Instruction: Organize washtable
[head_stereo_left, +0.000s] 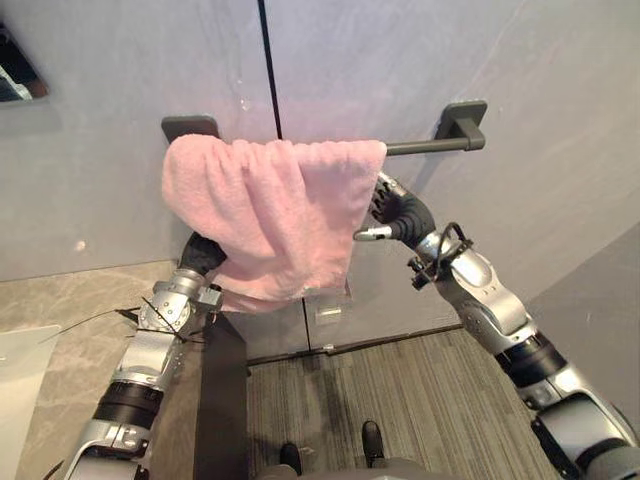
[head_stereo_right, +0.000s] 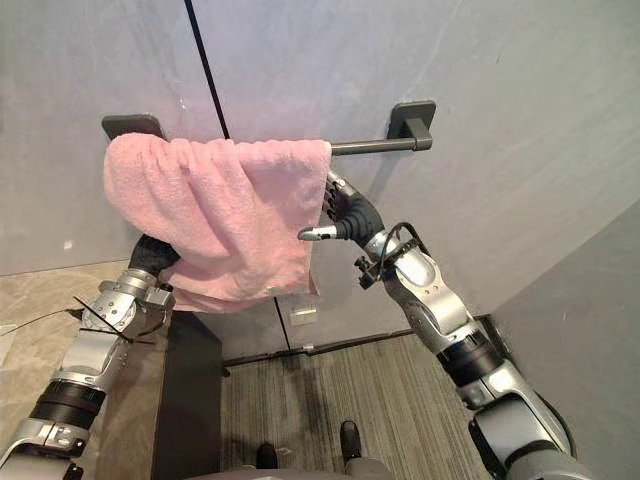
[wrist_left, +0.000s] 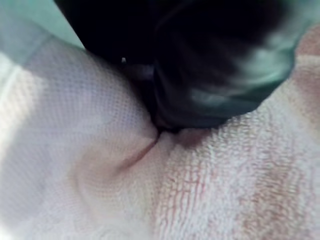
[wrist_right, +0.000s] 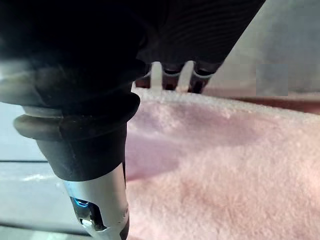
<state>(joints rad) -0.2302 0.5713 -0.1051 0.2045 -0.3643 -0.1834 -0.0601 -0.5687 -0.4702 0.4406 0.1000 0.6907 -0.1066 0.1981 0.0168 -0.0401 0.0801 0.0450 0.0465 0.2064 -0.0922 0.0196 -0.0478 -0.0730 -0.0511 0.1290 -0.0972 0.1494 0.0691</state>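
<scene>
Fingers (head_stereo_left: 384, 192) of right hand (head_stereo_left: 398, 215) are spread open at the right edge of the pink towel (head_stereo_left: 270, 215), not yet gripping it. It hangs draped over the dark bar (head_stereo_left: 425, 147) on the grey wall (head_stereo_left: 540, 150) (bunched toward the bar's left end). Under its lower left corner sits the left hand (head_stereo_left: 203, 253), buried in cloth, so its grip can't be told.

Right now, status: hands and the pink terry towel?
Left hand under pink terry towel, lower left. Right hand at its right edge. Towel draped over dark grey wall bar. No obstruction seen.
</scene>
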